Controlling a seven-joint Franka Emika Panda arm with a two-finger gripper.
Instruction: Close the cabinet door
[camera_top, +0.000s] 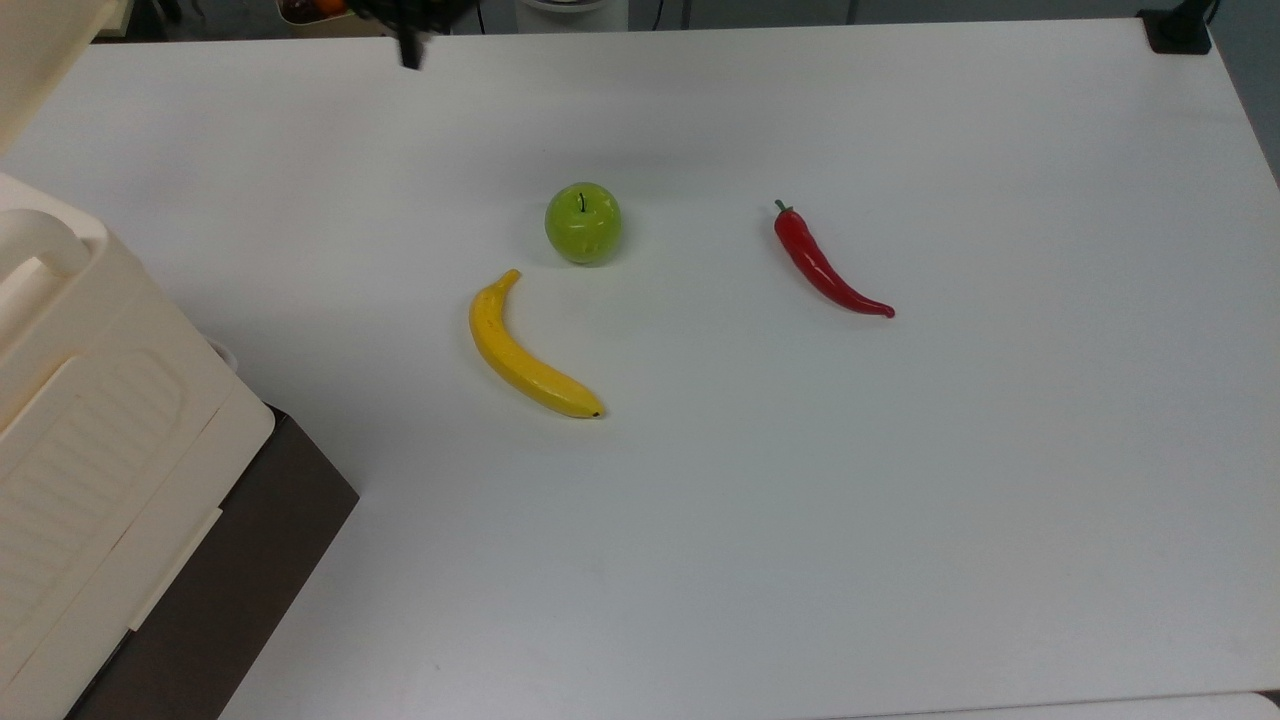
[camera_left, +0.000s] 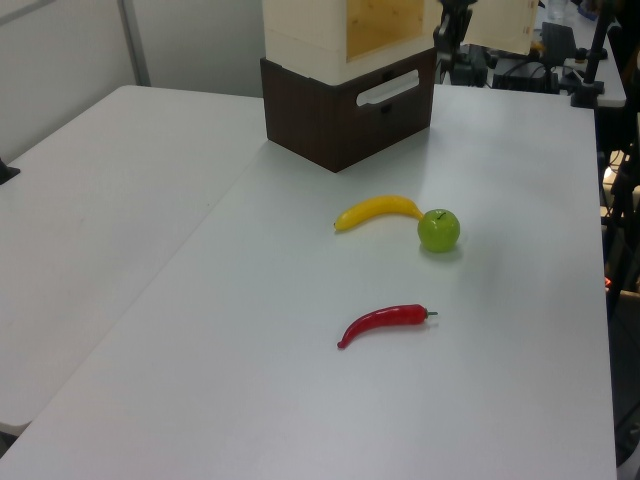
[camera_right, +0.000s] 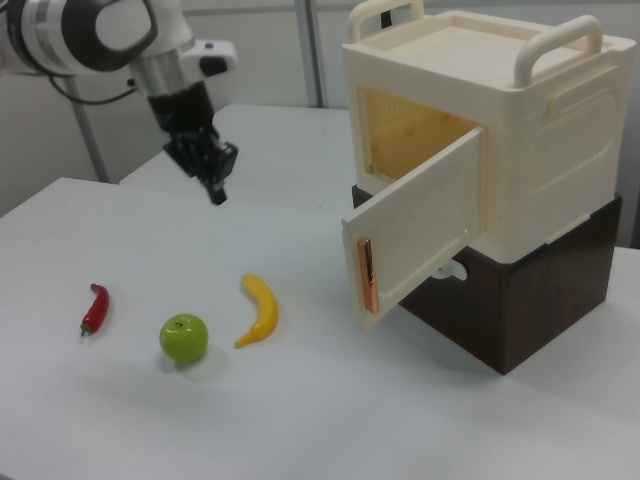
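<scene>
Door (camera_right: 412, 222) on the cabinet (camera_right: 505, 130) hangs ajar, well off the right view's right of the gripper (camera_right: 215, 190), pinched together, empty.
</scene>
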